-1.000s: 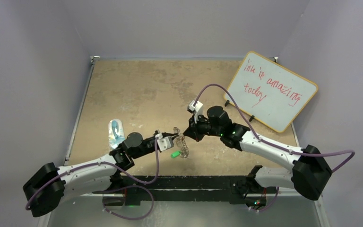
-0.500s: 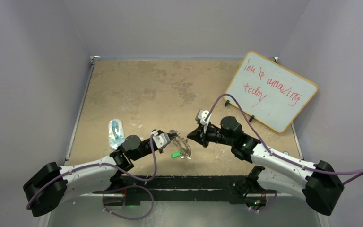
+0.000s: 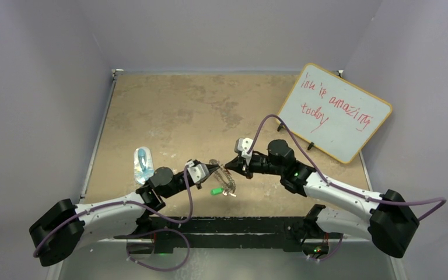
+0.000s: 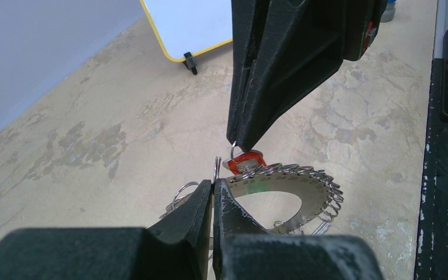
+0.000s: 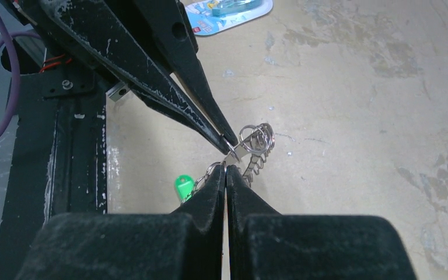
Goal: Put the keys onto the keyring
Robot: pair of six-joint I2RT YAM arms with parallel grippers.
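Near the middle of the table (image 3: 169, 111), the left gripper (image 4: 213, 188) pinches the keyring (image 4: 280, 185) and the right gripper (image 4: 237, 142) pinches the red key (image 4: 247, 161) at its rim — best to hold the ring steady and slide gently.

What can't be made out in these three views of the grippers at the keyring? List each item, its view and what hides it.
1. Red key, left wrist view: blade hidden behind the keyring loops.
2. Green key, right wrist view: blade hidden behind the right gripper.
3. Top view: what the left gripper pinches is too small to tell.
4. Whiteboard, left wrist view: cut off by the top edge.
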